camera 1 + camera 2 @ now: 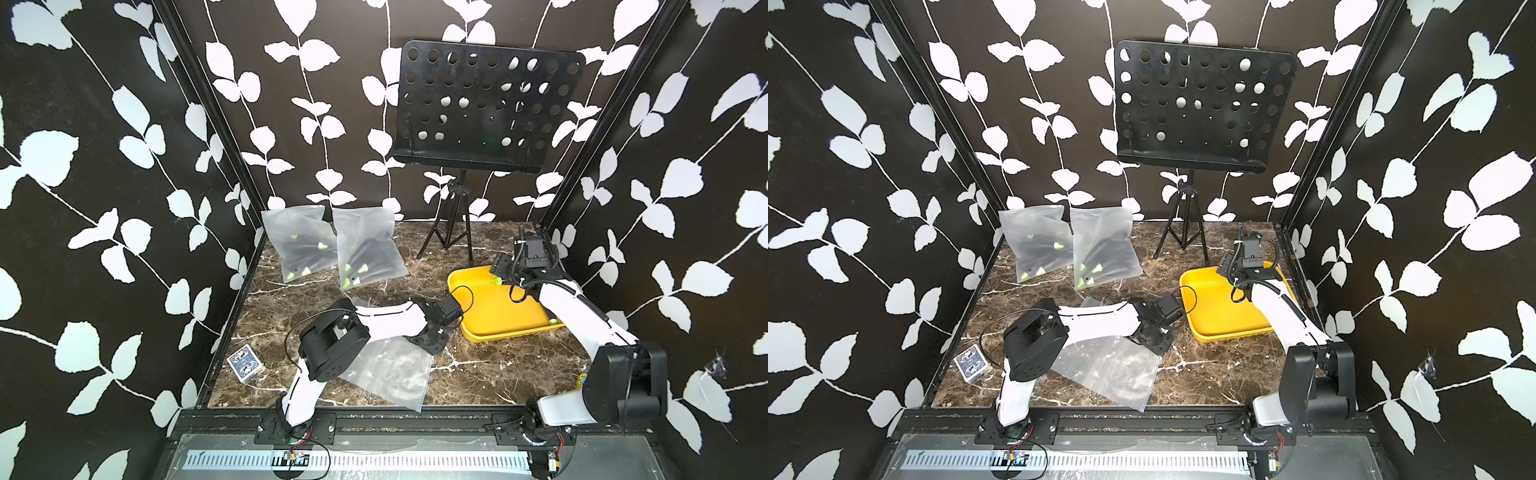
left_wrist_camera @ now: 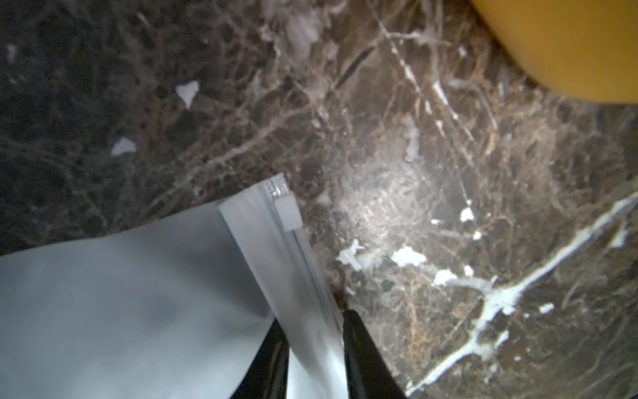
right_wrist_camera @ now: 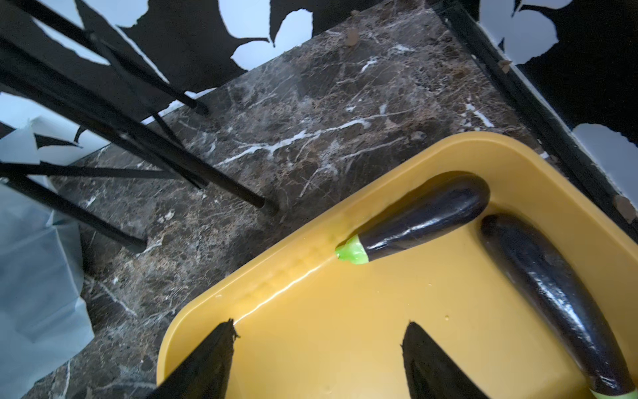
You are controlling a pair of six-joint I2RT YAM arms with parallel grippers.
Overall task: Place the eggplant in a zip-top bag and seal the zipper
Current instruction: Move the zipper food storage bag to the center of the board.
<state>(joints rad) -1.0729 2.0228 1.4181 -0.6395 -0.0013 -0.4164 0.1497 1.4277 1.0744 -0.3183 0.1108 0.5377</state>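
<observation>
Left gripper (image 2: 312,316) straddles the zip-top bag (image 2: 138,293) at its zipper edge, grip unclear, so film could slip out; right gripper (image 3: 320,324) gapes empty over the yellow tray (image 3: 310,248) holding the stubby eggplant (image 3: 421,217).

Both top views looked down from the front over the whole table (image 1: 478,374); close wrist cameras shared the yellow tray (image 2: 569,51) (image 3: 276,276).

1. We see the left arm (image 1: 386,318) folded low, forearm near level, running toward the centre.
2. Left gripper (image 2: 314,323) points down. Its fingers (image 2: 362,355) are narrowly apart with the zip-top bag (image 2: 138,311) edge between them. Clamped or not, we can't tell.
3. Right arm (image 1: 573,307) stretches far forward, wrist bent down.
4. Right gripper (image 3: 317,359) points down, jaws wide apart, empty.
</observation>
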